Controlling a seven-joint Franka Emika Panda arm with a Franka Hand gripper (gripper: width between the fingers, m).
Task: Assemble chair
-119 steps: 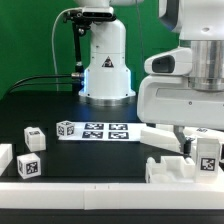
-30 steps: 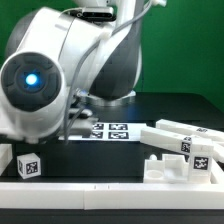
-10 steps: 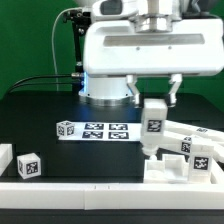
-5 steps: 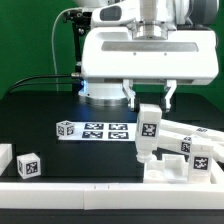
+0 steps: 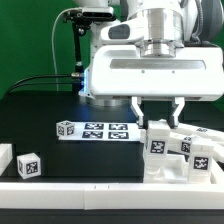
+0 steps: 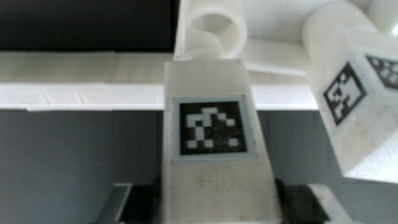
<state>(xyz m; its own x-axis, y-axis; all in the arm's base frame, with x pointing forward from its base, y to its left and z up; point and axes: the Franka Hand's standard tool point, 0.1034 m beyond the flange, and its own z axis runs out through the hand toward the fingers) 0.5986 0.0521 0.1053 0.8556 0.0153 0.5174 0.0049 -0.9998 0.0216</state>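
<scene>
**Fingers (image 6: 121, 205) pinch a white post upright over the chair parts**

Both fingers of the gripper (image 5: 158, 122) press on opposite sides of the white post (image 5: 158, 143), which fills the gap between them. The post stands upright with its black-and-white tag facing the exterior camera. Its lower end sits at the notched white block (image 5: 170, 172), which lies against the white rail (image 5: 90, 186) along the table's front edge, on the exterior view's right. Whether post and block touch cannot be told. Just beside the post, further to the exterior view's right, more tagged bars (image 5: 200, 150) of the chair lie slanted on the black table (image 5: 40, 110).

In the wrist view the post (image 6: 214, 130) runs between the fingers with its tag towards the camera. A second tagged piece (image 6: 356, 85) sits close beside it and tilted. A long white panel (image 6: 80, 75) lies across behind the post, with a rounded knob (image 6: 214, 30) past the post's far end.

Near the middle of the table lies the marker board (image 5: 107, 130), with a small tagged cube (image 5: 67, 128) at its end on the exterior view's left. Well apart from the gripper, a loose tagged block (image 5: 30, 166) rests near the rail on that same side.
</scene>
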